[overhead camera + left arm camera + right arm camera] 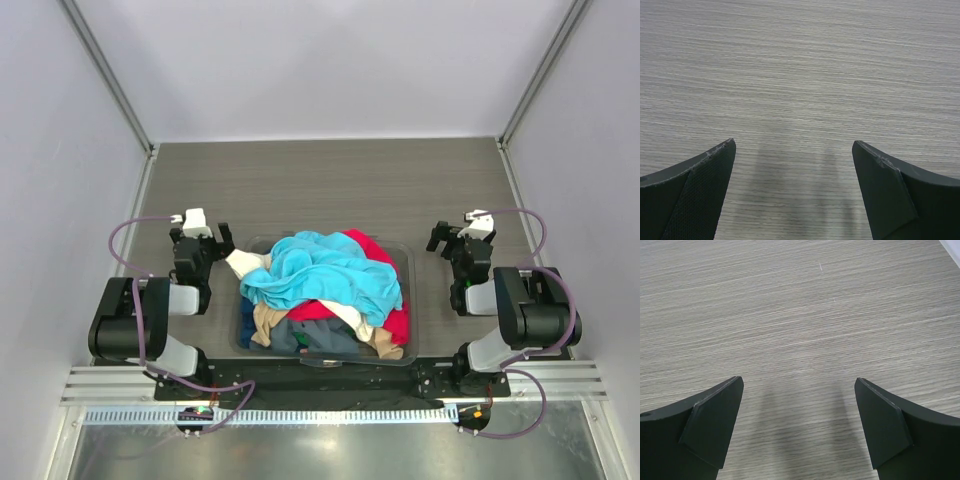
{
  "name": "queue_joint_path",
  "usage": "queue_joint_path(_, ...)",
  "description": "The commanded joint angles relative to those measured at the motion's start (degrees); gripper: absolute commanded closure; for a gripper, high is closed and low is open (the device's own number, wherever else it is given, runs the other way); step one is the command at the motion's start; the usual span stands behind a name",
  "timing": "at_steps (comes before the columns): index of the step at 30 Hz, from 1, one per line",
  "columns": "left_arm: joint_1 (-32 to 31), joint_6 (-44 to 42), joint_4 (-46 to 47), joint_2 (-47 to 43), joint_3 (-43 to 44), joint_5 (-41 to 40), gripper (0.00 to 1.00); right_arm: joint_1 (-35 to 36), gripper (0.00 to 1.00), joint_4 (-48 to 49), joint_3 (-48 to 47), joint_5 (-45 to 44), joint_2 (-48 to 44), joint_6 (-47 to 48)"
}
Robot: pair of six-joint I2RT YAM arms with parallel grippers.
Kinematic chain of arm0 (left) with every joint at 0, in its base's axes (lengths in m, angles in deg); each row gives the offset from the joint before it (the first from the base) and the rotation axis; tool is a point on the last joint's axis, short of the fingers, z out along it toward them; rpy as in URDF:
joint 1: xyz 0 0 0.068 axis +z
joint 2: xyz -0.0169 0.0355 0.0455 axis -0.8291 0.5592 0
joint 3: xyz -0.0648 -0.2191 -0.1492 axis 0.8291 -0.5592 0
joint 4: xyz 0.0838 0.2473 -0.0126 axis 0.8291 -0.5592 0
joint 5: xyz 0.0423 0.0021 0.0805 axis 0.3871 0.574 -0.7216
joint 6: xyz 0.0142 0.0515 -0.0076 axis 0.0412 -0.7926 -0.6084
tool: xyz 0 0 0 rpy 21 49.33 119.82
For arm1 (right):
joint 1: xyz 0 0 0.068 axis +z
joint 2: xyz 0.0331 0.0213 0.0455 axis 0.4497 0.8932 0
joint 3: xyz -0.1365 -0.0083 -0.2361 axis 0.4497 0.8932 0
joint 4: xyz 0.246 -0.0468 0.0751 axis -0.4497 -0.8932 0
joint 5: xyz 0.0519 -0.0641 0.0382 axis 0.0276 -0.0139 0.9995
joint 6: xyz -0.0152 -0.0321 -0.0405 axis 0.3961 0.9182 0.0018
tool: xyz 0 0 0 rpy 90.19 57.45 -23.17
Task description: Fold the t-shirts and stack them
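Heap of t-shirts (pixel 325 300) in clear plastic bin (pixel 413 300) mid tabletop (pixel 330 185), turquoise t-shirt (pixel 330 268) on top, red, tan, cream and dark ones under. Left hand (pixel 218 240) just left of bin, right hand (pixel 440 237) right of bin. Both spread wide, gripping nothing, above bare tabletop.

The heaped t-shirts (pixel 325 285) overfill the clear plastic bin (pixel 411 292), blocking the middle between the arms. Open table (pixel 330 185) stretches beyond it to the back wall (pixel 330 70) and lies bare ahead of the left gripper (pixel 792 145) and right gripper (pixel 799 381), both with jaws spread.
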Motion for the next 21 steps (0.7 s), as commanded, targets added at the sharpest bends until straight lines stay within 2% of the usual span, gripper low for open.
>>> queue_joint_path(1, 0.12, -1.23, 2.06, -0.20, 1.35, 0.23, 0.00, 0.20, 0.00, 2.94, -0.57, 0.36, 0.28, 0.84)
queue_joint_path(10, 0.12, -1.23, 2.06, -0.20, 1.35, 0.15, 0.00, 0.29, 0.00, 2.85, -0.74, 0.27, 0.45, 0.06)
queue_joint_path(13, 0.12, -1.23, 2.06, -0.20, 1.35, 0.23, 0.00, 1.60, 0.01, 1.03, -1.26, -3.59, -1.73, 0.75)
queue_joint_path(15, 0.12, -1.23, 2.06, -0.11, 1.44, 0.14, 0.00, 6.32, 0.00, -13.96, -6.34, -6.84, -7.34, 4.26)
queue_joint_path(16, 0.12, -1.23, 2.06, -0.11, 1.44, 0.23, 0.00, 7.74, 0.00, -20.29, -12.54, -8.42, -13.20, 4.36)
queue_joint_path(17, 0.12, -1.23, 2.06, -0.19, 1.35, 0.15, 0.00, 8.37, 0.00, -32.36, -16.09, -8.61, -15.78, 2.97)
queue_joint_path(18, 0.12, -1.23, 2.06, -0.11, 1.44, 0.23, 0.00, 8.63, 0.01, -38.05, -19.69, -6.96, -17.98, 0.69)
queue_joint_path(20, 0.12, -1.23, 2.06, -0.02, 1.44, 0.23, 0.00, 8.64, 0.00, -49.21, -29.60, -4.23, -22.13, -7.29)
queue_joint_path(21, 0.12, -1.23, 2.06, -0.11, 1.44, 0.06, 0.00, 8.64, 0.00, -53.71, -32.35, -8.31, -22.66, -22.38)
